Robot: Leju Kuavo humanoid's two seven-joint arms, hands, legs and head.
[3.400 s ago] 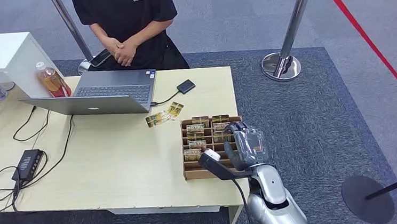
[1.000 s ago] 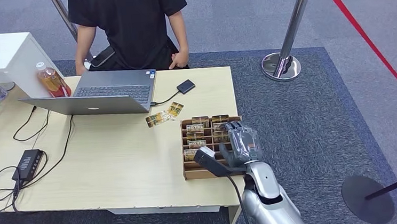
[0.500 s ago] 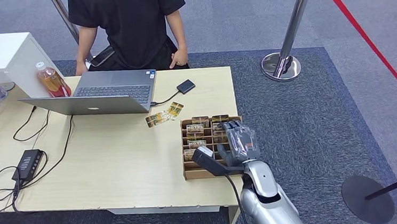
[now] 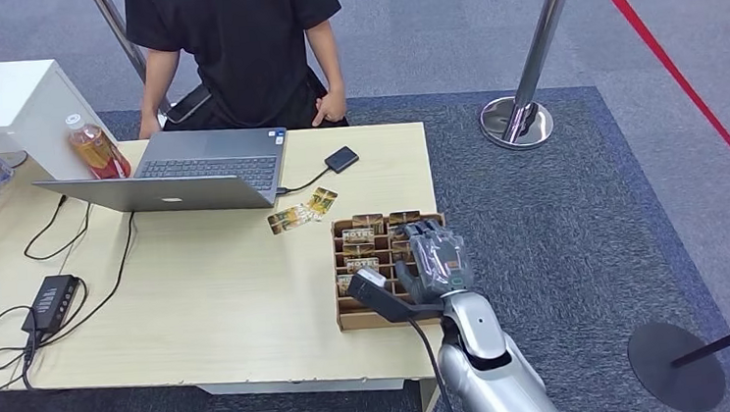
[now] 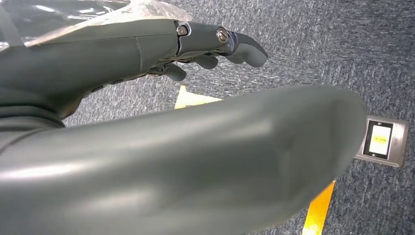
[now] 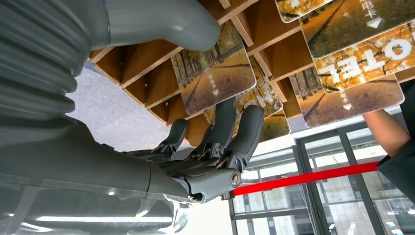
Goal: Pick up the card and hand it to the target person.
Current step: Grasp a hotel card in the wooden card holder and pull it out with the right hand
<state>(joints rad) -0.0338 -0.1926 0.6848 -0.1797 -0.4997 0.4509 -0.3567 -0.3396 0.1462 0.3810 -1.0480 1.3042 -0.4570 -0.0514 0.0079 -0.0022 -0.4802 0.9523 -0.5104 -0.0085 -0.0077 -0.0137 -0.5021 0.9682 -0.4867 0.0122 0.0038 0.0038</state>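
Note:
The wooden card rack [image 4: 346,314] sits near the table's right front corner, with several autumn-print cards [image 4: 358,236] standing in its slots. My right hand [image 4: 432,260] hovers over the rack's right column. In the right wrist view its thumb [image 6: 166,22] and fingers [image 6: 234,128] lie on either side of one card [image 6: 214,73] that still stands in its slot, and I see no firm grip on it. The person [image 4: 240,39] in a black shirt stands behind the table's far edge, arms lowered. My left hand [image 5: 122,54] hangs over the carpet, holding nothing.
An open laptop [image 4: 181,171], a drink bottle [image 4: 96,148], a small black device [image 4: 342,159] and cables lie across the table. Two loose cards [image 4: 295,214] lie beside the rack. A stanchion [image 4: 522,105] with a red rope stands to the right.
My right hand has crept left and slightly forward over the rack. The person unclasped their hands and lowered both arms early on.

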